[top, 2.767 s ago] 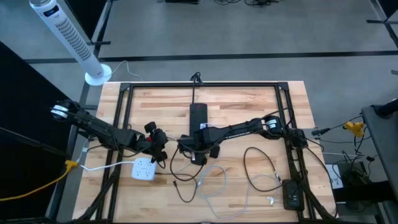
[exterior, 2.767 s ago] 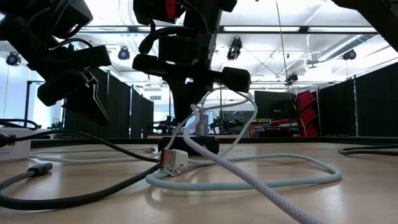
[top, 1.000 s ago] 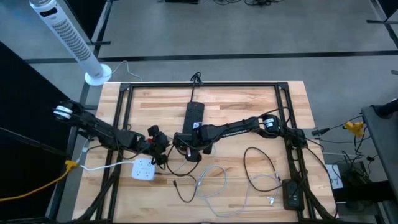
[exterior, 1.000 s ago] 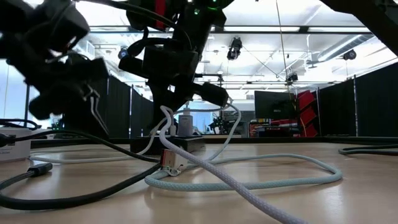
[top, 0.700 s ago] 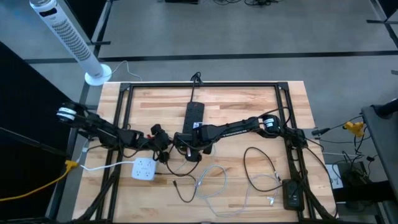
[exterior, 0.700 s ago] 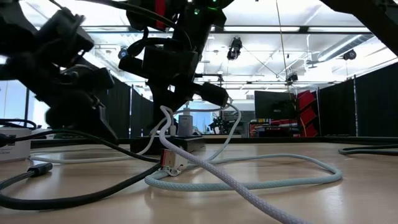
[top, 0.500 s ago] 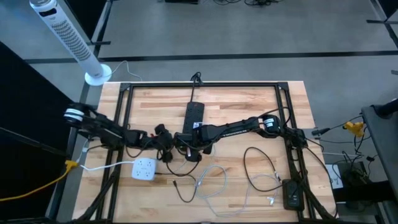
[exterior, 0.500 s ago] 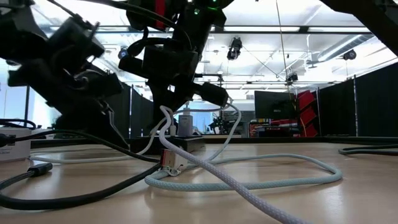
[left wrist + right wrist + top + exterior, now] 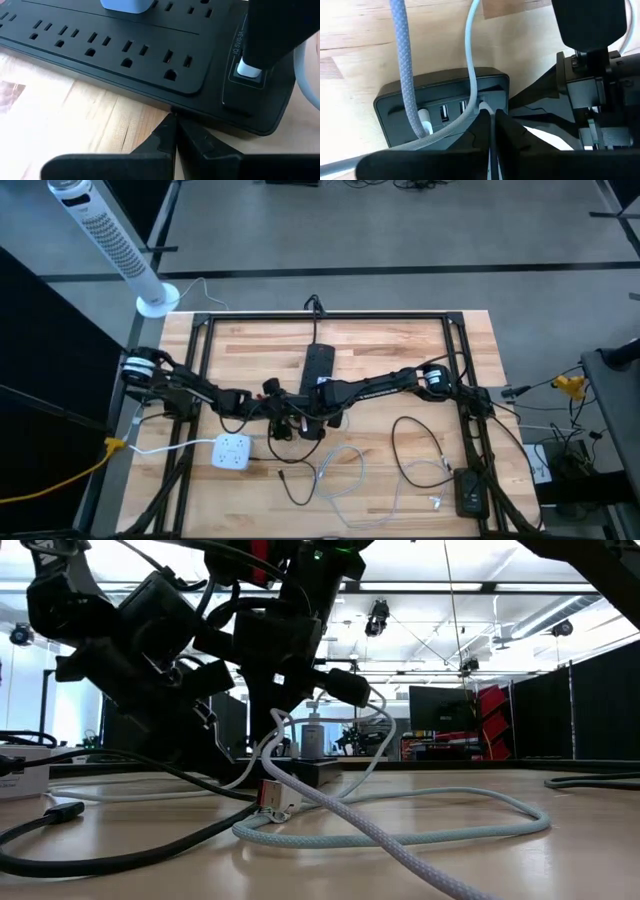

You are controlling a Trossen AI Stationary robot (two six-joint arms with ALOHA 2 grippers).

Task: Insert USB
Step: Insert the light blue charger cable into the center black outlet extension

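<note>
The black power strip (image 9: 318,366) is seen lying on the wooden table (image 9: 400,350), its near end met by both claws. The right claw (image 9: 492,121) is clenched on a thin white cable (image 9: 470,55) right at the strip's USB ports, where a plug is seated; a grey braided cable (image 9: 402,60) is plugged in beside it. The left claw (image 9: 175,131) is clenched empty, its tips against the strip's edge

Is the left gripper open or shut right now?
Shut. In the left wrist view the left gripper's fingertips meet beside the power strip.
</note>
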